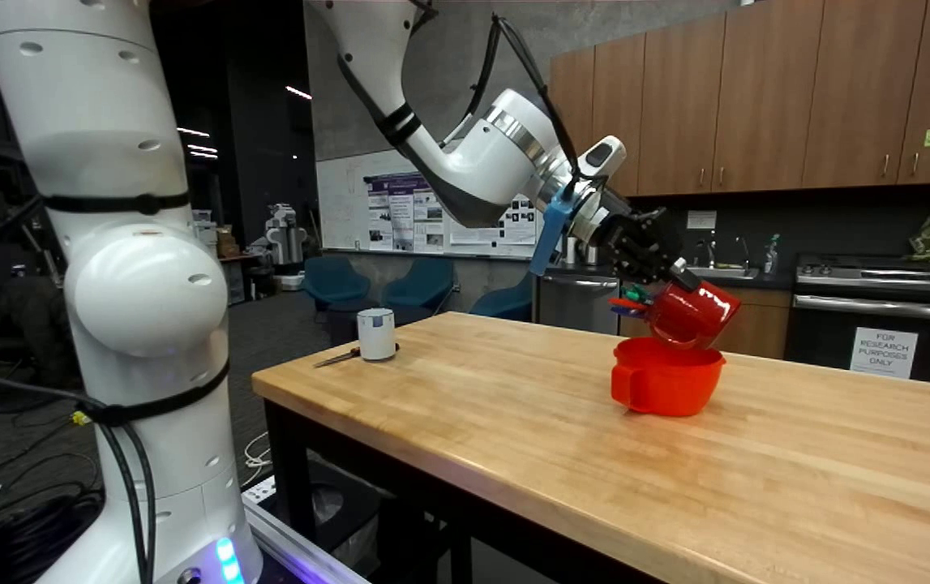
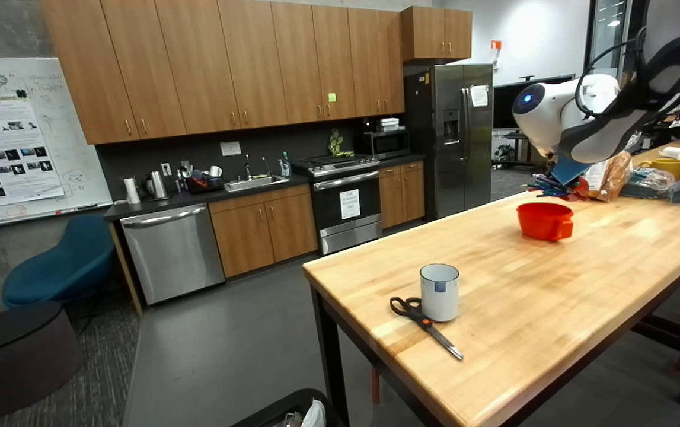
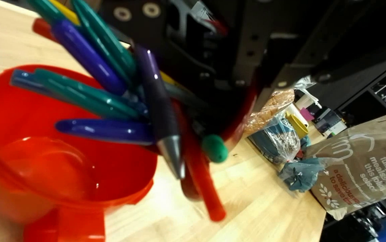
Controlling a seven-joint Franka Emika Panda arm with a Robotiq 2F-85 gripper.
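1 wht cup (image 2: 440,296) stands beside blk-handled scissors (image 2: 426,322), w/ 1 steel fridge (image 2: 452,166) in the bkgd.

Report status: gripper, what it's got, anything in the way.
Gripper closed on red cup, tilted. Pens poking out above red bowl; cup-bowl contact, can't tell. Nothing seen between pens and bowl; white mug and scissors well away.

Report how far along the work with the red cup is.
Done: the red cup is off the table, held by the gripper. In hand: the cup is tilted, its pens sticking out near the red bowl. Left: no pens visibly lie in the bowl, so tipping them in probably remains.
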